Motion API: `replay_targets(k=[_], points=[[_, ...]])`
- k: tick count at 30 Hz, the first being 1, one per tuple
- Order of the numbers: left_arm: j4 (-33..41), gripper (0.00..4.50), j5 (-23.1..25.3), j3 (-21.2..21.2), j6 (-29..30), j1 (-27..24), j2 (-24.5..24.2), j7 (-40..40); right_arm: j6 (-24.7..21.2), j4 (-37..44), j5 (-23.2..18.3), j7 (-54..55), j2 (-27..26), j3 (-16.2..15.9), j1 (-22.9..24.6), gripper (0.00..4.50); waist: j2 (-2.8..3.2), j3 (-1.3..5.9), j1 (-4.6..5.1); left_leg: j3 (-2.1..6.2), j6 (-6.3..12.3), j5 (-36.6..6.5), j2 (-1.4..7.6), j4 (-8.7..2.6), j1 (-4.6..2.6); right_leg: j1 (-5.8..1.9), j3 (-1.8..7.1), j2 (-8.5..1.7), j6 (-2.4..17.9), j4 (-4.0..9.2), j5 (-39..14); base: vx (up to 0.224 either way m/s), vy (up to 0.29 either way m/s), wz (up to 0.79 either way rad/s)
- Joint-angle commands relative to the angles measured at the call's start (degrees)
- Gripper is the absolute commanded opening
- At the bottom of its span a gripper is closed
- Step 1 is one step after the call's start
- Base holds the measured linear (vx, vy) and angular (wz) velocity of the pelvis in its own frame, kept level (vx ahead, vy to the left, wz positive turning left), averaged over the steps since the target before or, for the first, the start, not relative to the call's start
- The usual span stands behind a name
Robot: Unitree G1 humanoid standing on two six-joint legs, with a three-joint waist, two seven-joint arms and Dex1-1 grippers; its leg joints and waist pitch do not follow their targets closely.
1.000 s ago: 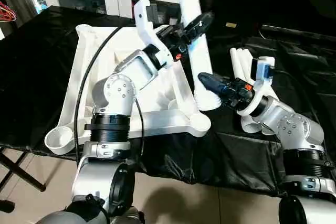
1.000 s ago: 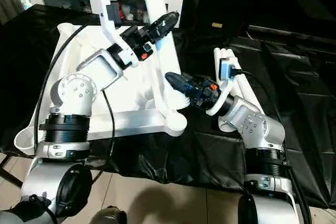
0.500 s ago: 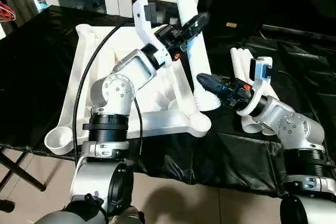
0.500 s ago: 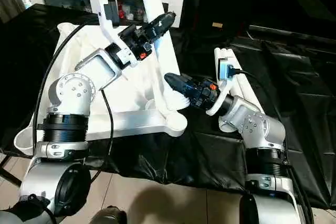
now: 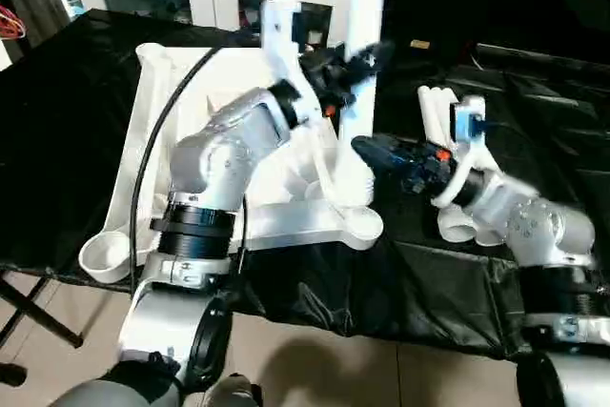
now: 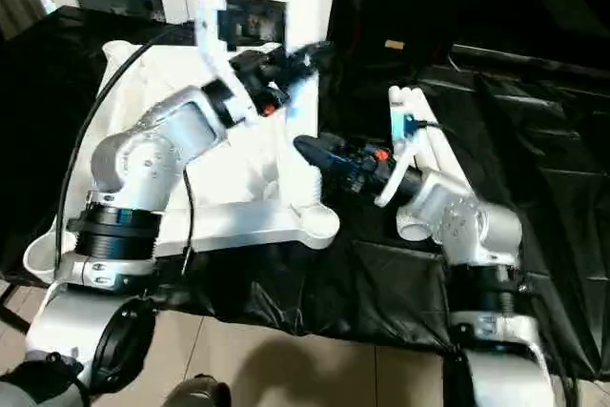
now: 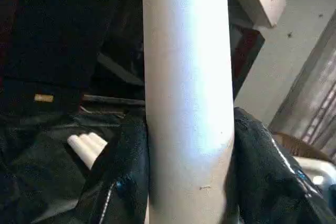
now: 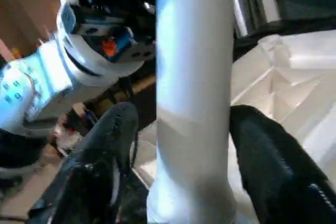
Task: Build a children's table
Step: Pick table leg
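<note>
At frame centre the white table leg (image 5: pixel 362 64) is held upright above the upturned tabletop's (image 5: pixel 172 111) near corner socket, left tool (image 5: pixel 360 60) clamped on its upper shaft, right tool (image 5: pixel 367 152) loosely straddling its base.

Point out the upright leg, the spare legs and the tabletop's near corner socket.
Upright leg (image 5: pixel 365 7), left eye view, mid shaft.
Spare legs (image 5: pixel 437 107), left eye view, far ends.
Near corner socket (image 5: pixel 360 225), left eye view, rounded rim.
</note>
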State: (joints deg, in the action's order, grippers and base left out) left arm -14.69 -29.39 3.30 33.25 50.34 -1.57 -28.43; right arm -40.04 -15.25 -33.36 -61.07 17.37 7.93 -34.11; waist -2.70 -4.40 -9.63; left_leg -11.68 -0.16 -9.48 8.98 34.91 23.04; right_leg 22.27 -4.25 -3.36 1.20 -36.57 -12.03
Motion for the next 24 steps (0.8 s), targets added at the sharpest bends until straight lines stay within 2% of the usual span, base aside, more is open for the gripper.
replay_targets(k=[1,5,9,13,24], points=[[1.19,1.86,1.23,-1.28,-0.67,1.13,-0.29,-0.13,0.8,1.9,1.73,0.83,1.08,-1.54,-1.23,3.4,0.19,4.75,0.15,2.91,-1.68,-8.38,5.3,-4.08,-2.11,-2.39,3.58,-7.03,9.8,4.82,-7.11,0.0,0.0,0.0],[1.61,1.86,1.98,-2.28,-1.19,0.99,-0.57,-0.54,0.59,1.78,3.92,1.75,2.1,-4.06,-1.87,3.45,0.12,4.71,0.26,2.87,-1.5,-8.59,5.28,-4.03,-2.14,-2.46,3.57,-7.03,10.57,4.82,-7.02,0.0,0.0,0.0],[2.4,1.86,3.03,-3.46,-1.79,0.66,-0.77,-1.09,1.09,0.68,7.03,3.82,2.46,-6.7,-2.77,3.45,-0.02,4.67,0.27,2.82,-1.59,-8.58,5.28,-4.03,-2.1,-2.43,3.64,-7.08,10.47,4.82,-7.57,0.0,0.0,0.0],[3.34,1.86,3.15,-4.24,-1.5,0.04,-0.76,-1.66,1.79,-1.49,8.33,6.32,1.6,-7.24,-4.11,3.45,-0.05,4.76,0.37,2.8,-1.55,-8.11,5.28,-3.96,-2.12,-2.41,3.61,-7.11,11.12,4.62,-6.7,0.0,0.0,0.0],[4.43,1.85,3.1,-5.5,-1.08,-0.64,-1.0,-3.39,1.39,-1.58,8.17,5.56,1.33,-8.06,-4.62,3.45,0.02,4.73,0.39,2.74,-1.09,-8.1,5.29,-3.96,-2.11,-2.49,3.62,-7.02,11.26,4.6,-5.96,0.0,0.0,0.0]])
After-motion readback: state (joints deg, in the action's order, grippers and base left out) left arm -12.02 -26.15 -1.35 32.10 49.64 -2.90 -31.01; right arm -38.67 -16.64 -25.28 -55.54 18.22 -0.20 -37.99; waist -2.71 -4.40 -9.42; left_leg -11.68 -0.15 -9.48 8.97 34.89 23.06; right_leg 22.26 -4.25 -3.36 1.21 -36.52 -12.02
